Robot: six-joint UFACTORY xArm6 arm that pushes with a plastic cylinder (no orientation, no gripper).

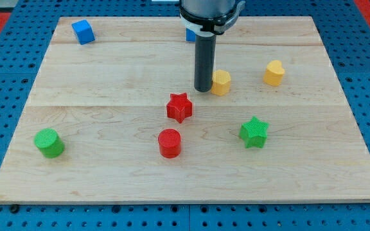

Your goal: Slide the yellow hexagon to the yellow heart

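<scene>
Nearest the view's bottom, the wooden board [185,189] shows its front edge, resting on a blue pegboard surface [5,77]. Just up from that edge, toward the view's left, I see the green cylinder [49,142] standing alone. Near the middle sits the red cylinder [169,142], and to the view's right of it, well apart, the green star [254,132].

A little farther up, the red star [179,107] lies just above the red cylinder, close to it but not touching.

Beyond that I find my tip [203,90], the lower end of a straight dark rod with no jaws to open or close, so it grips nothing. It stands planted on the board at the view's left side of the yellow hexagon [221,83], right against it or nearly so; I cannot tell whether there is a sliver of gap. The red star is below and to the left of my tip, near but apart.

The yellow heart [274,72] lies to the view's right of the hexagon and slightly higher, with bare wood between the two.

Farthest away, the blue cube [82,31] sits near the board's top left corner, and another blue block [189,34] peeks out behind the rod's housing, its shape mostly hidden.
</scene>
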